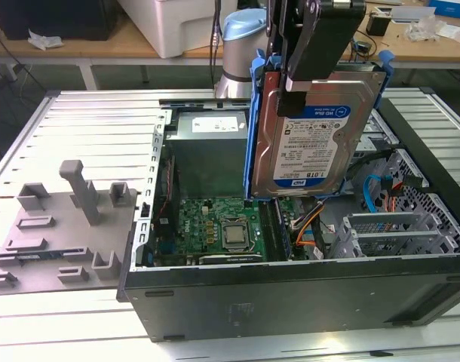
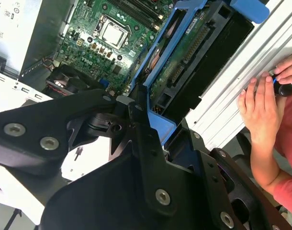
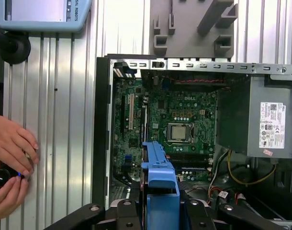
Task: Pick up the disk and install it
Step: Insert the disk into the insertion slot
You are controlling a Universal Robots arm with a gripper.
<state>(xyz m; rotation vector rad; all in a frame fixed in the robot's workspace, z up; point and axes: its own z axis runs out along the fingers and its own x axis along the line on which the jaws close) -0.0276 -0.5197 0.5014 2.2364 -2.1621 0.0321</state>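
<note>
The disk (image 1: pixel 313 143), a silver drive with a white and blue label in a blue plastic bracket, hangs upright above the open computer case (image 1: pixel 290 290). My gripper (image 1: pixel 299 89) is shut on its upper edge, one black finger reaching down over the label. In the second wrist view the disk's green underside (image 2: pixel 184 62) and blue frame run out from the gripper (image 2: pixel 147 125). In the first wrist view the bracket's blue edge (image 3: pixel 159 187) sits between the black fingers (image 3: pixel 124 211), over the motherboard (image 3: pixel 179 124).
A grey power supply box (image 1: pixel 211 147) with a white sticker stands at the case's back. A perforated drive cage (image 1: pixel 400 226) with cables fills the exterior view's right. A grey fixture plate (image 1: pixel 64 226) lies beside the case. A person's hands (image 2: pixel 261 105) rest on the ribbed table.
</note>
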